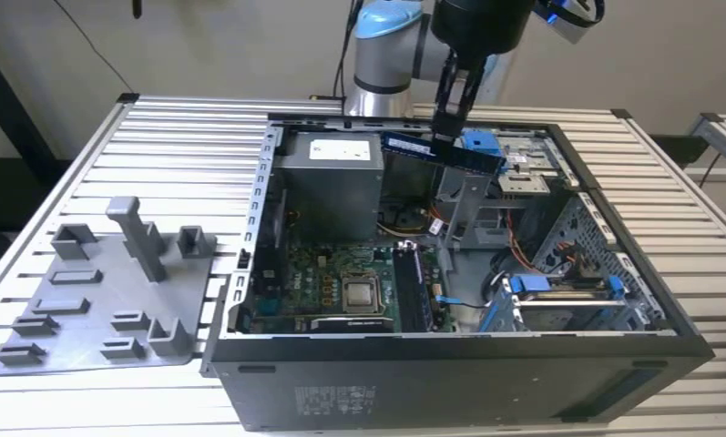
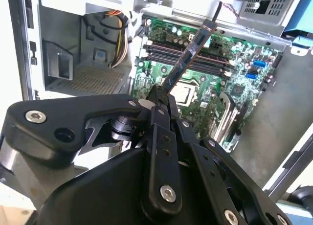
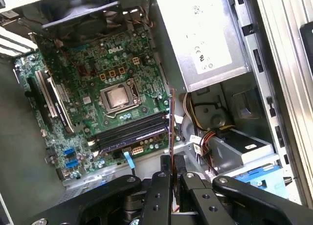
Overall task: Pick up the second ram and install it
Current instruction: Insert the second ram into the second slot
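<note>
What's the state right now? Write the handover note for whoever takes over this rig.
Gripper: shut on the second ram, holding it in the air over the open computer case.
Ram: well above the motherboard; in the second wrist view it reaches out over the memory slots.
Done: pickup.
Left: the ram is not yet seated in a slot.
</note>
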Available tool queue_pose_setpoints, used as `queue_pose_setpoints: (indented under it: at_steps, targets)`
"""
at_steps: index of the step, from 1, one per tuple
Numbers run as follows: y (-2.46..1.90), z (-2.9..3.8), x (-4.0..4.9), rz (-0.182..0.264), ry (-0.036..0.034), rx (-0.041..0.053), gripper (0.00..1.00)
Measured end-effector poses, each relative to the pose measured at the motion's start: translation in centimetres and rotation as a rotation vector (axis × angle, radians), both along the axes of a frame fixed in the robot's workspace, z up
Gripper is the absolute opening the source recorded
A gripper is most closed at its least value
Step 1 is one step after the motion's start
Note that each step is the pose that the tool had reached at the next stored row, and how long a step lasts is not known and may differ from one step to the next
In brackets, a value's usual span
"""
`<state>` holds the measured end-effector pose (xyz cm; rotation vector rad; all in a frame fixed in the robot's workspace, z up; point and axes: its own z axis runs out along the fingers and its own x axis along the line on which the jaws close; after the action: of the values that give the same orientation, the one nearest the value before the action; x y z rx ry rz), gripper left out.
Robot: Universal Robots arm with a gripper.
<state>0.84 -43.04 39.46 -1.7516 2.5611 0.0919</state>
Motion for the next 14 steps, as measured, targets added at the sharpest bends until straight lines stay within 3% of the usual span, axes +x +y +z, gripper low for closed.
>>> queue_pose_setpoints:
  at_steps: [7,14]
  targets:
    - [-0.15,0.0,-0.24,-0.029,0.0,0.0,0.14]
    - [-0.17,-0.03,-0.27,-0.09,0.0001,-0.0003,0.14]
